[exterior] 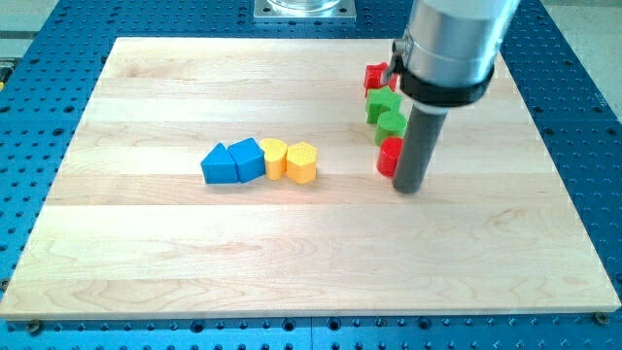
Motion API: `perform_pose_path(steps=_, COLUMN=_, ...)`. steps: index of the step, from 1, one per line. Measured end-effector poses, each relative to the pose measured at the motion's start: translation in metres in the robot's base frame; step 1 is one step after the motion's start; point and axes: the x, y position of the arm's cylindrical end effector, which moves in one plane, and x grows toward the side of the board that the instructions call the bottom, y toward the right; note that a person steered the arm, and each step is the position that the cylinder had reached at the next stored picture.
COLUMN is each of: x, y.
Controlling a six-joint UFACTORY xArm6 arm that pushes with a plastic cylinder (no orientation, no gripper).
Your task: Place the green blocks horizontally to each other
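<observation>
Two green blocks stand one above the other at the view's upper right: a green star-like block (382, 103) and, just below it, a rounder green block (392, 124). They touch. A red block (375, 76) sits above them and another red block (390, 156) just below them, so the four form a near-vertical column. My tip (409, 188) rests on the board just to the right of and slightly below the lower red block, close to it. The rod hides the column's right edge.
Left of centre lies a row of touching blocks: a blue triangle (218, 165), a blue block (247, 159), a yellow block (274, 157) and a yellow hexagonal block (302, 162). The wooden board (146, 262) lies on a blue perforated table.
</observation>
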Motion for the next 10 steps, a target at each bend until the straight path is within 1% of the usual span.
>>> perform_pose_path(steps=1, x=-0.045, y=0.0)
perform_pose_path(steps=2, x=-0.071, y=0.0)
perform_pose_path(steps=4, x=-0.092, y=0.006)
perform_pose_path(steps=5, x=-0.119, y=0.031)
perform_pose_path(steps=6, x=-0.169, y=0.06)
perform_pose_path(steps=7, x=-0.211, y=0.072)
perform_pose_path(steps=8, x=-0.241, y=0.055)
perform_pose_path(steps=9, x=-0.248, y=0.005)
perform_pose_path(steps=10, x=-0.238, y=-0.031)
